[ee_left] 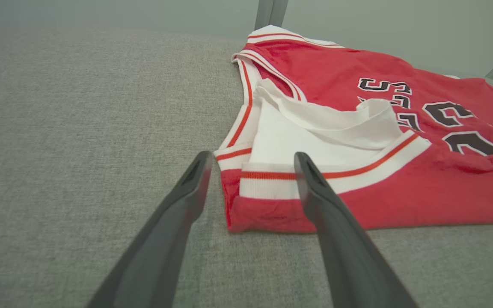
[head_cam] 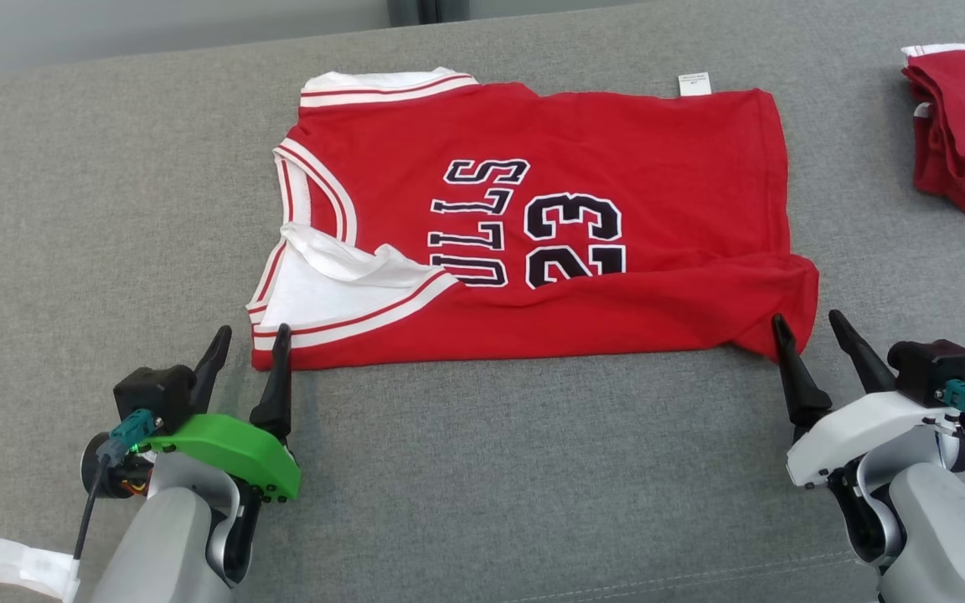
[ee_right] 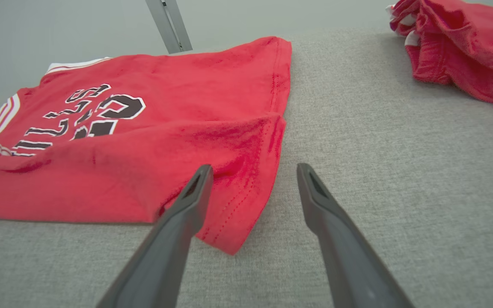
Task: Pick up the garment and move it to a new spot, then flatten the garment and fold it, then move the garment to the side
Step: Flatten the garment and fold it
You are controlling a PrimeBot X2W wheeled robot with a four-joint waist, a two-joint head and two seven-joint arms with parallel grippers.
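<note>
Coarse grey fabric surface, folded red jersey (white ribbed trim)

The left gripper is sitting at the lower left of the head view, its two dark fingers pointing up the frame and standing well apart. Its green wrist cover is capping a grey forearm that is rising from the bottom edge. At the lower right, the right gripper is mirroring it (the gap looks just as wide), fingers leaning slightly leftward, a white wrist shell sitting behind them. In each wrist view the fingers are forking up from the bottom edge, splayed.
</note>
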